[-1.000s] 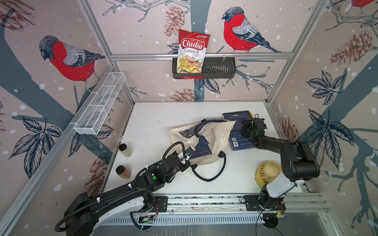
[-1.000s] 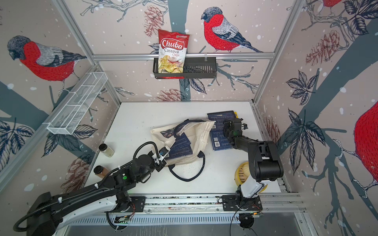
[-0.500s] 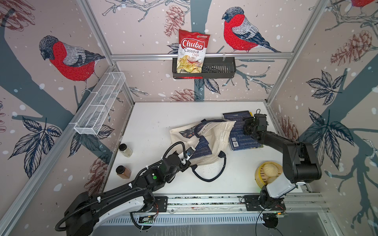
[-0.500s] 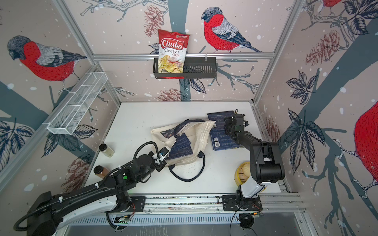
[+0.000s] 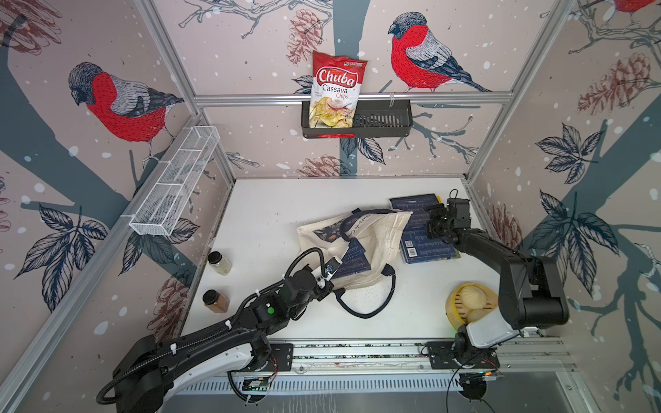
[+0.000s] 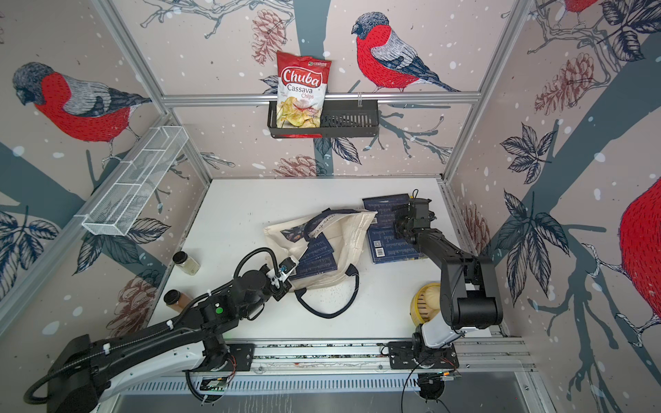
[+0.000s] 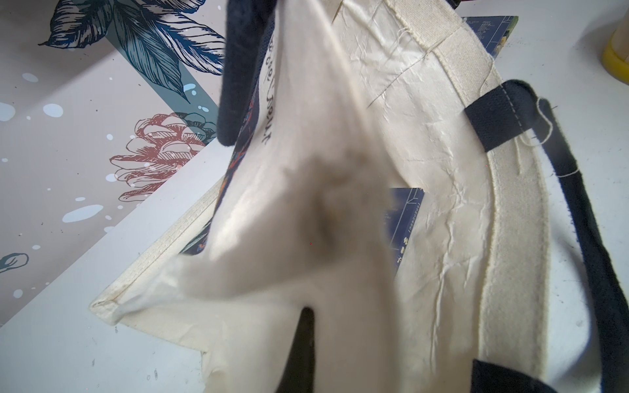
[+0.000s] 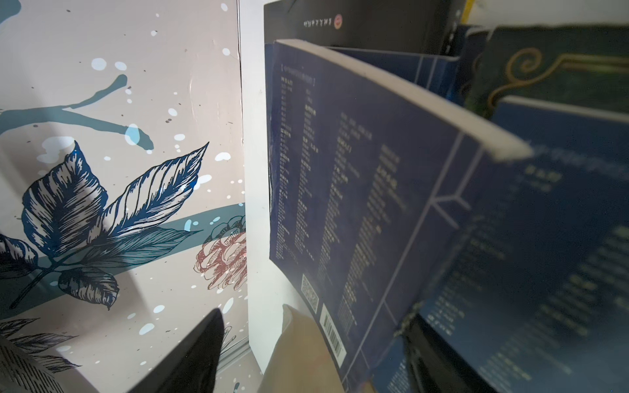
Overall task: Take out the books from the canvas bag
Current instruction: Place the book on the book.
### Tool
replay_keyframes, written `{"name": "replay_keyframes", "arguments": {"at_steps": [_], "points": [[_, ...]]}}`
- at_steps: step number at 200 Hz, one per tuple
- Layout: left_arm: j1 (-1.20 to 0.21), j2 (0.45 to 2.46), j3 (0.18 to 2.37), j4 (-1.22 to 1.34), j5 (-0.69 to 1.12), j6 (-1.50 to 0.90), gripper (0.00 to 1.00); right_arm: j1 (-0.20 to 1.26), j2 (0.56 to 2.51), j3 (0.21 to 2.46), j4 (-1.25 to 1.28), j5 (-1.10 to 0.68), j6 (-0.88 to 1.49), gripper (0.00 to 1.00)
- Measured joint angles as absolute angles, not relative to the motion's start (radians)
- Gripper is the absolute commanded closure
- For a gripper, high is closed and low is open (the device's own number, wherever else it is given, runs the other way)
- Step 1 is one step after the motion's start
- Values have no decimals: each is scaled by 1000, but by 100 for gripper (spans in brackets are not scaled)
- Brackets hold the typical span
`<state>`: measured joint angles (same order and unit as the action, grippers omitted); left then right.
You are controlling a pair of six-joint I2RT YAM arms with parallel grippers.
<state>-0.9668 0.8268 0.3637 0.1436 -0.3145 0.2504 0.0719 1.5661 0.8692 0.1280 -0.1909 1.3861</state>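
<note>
The cream canvas bag (image 5: 382,236) lies on its side mid-table in both top views, mouth toward the front. Its navy handle (image 5: 365,311) loops onto the table. Navy books (image 5: 352,261) show inside the mouth. My left gripper (image 5: 327,282) is shut on the bag's front edge. In the left wrist view cloth wraps the gripper (image 7: 306,340), and a navy book (image 7: 405,217) peeks out deep in the bag. More navy books (image 5: 425,243) are piled right of the bag. My right gripper (image 5: 437,223) hovers over the pile, open. A navy book (image 8: 357,204) stands tilted between its fingers (image 8: 190,354).
A chips bag (image 5: 334,93) stands in a black basket on the back wall. A white wire shelf (image 5: 175,186) hangs on the left wall. Two spice jars (image 5: 220,262) (image 5: 215,301) stand at the front left. A yellow steamer (image 5: 451,311) with buns sits by the right arm's base.
The right gripper's jaws have widened over the book pile and its wrist has shifted slightly toward the back. The left arm and the bag have not moved.
</note>
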Motion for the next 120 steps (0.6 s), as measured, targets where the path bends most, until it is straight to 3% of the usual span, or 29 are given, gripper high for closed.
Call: {"name": "replay_keyframes", "arguments": {"at_steps": [86, 120], "points": [[-967, 824, 366, 138, -310, 251, 100, 71, 1461, 836, 73, -222, 1333, 14], [-967, 824, 367, 134, -295, 253, 100, 201, 1268, 809, 73, -146, 1219, 14]]}}
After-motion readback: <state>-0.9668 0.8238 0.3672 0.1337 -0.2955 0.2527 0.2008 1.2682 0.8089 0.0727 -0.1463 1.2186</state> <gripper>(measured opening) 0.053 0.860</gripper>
